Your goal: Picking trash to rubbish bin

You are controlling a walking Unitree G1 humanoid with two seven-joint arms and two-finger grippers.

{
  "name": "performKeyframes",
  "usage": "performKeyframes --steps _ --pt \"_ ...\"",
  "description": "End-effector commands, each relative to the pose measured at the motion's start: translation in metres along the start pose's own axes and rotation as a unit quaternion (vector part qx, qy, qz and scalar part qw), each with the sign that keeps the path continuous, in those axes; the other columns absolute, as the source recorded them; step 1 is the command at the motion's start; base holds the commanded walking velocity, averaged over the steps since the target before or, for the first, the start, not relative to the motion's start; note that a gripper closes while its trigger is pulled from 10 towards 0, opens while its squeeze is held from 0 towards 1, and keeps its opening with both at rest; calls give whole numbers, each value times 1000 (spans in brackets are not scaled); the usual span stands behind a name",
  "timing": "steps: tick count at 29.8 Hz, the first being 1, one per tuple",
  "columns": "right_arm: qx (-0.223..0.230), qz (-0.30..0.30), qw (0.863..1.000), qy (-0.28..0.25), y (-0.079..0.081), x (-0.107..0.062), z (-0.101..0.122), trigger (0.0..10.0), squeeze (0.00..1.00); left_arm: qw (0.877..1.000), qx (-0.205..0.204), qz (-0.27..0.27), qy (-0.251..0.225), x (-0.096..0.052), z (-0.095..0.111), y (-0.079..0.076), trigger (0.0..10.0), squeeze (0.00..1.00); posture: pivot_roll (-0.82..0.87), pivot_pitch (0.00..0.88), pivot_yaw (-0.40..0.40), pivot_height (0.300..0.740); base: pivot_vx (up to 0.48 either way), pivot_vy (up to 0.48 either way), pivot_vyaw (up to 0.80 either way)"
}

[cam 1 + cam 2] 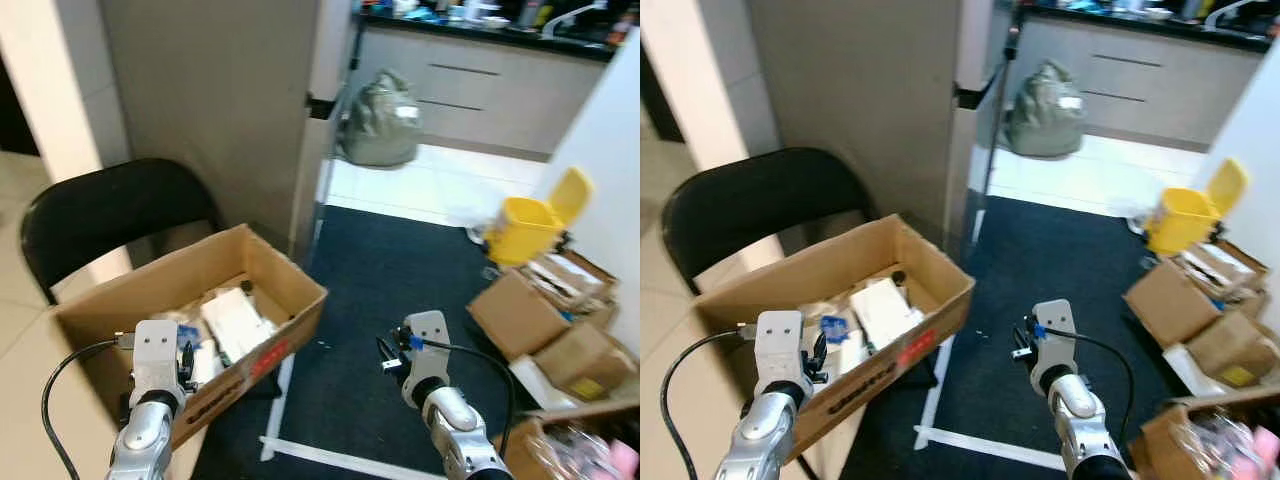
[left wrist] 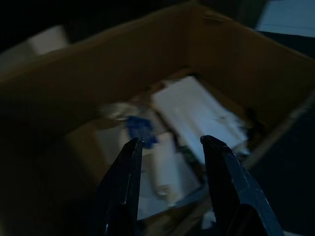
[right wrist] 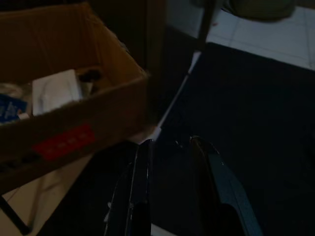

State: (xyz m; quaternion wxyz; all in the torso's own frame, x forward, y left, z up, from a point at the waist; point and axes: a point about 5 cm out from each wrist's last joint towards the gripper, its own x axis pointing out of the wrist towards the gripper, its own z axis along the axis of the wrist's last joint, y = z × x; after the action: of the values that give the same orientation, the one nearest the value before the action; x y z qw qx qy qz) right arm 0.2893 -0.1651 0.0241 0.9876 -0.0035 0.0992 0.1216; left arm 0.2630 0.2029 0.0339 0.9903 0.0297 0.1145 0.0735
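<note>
Right under the left hand (image 2: 170, 147), whose fingers are spread and grasping nothing, the trash (image 2: 197, 115) lies in the cardboard box (image 1: 285, 270), closer to it than to the released right hand (image 1: 388, 355) hovering above the dark mat.

I count one open cardboard box (image 1: 262, 262) of trash sitting on one black folding chair (image 1: 100, 208). One yellow rubbish bin (image 1: 532, 225) stands across the dark mat. Beside it sits a pile of about three more cardboard boxes (image 1: 545, 318), though blur makes that count loose. One grey-green bag (image 1: 381, 122) slumps on the tile. Two grippers show, the left gripper (image 2: 170, 142) and the right gripper (image 3: 170, 143).
</note>
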Motion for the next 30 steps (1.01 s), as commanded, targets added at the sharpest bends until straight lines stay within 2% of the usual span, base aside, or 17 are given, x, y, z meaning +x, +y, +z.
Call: performKeyframes --steps 1,13,21,25,30 --pt "6 -6 1000 -1 -3 0 0 10000 0 1000 1 1 2 2 -1 -2 10000 0 8 0 -90 740 0 0 -594" --pt "20 -32 999 -3 -9 -1 -1 10000 0 1000 12 -17 -4 12 7 -6 10000 0 -12 0 -73 740 0 0 -597" --pt "32 -40 999 4 -11 -3 -4 10000 0 1000 7 -7 -1 11 4 -6 10000 0 -1 0 -69 740 0 0 -588" --pt "36 -45 998 5 -13 -1 -3 10000 0 1000 13 -27 -3 10 4 -13 10000 0 -1 0 -65 740 0 0 -564" --pt "42 -45 998 5 -11 0 -3 10000 0 1000 12 -23 -5 12 6 -12 10000 0 10 0 -69 740 0 0 -573"
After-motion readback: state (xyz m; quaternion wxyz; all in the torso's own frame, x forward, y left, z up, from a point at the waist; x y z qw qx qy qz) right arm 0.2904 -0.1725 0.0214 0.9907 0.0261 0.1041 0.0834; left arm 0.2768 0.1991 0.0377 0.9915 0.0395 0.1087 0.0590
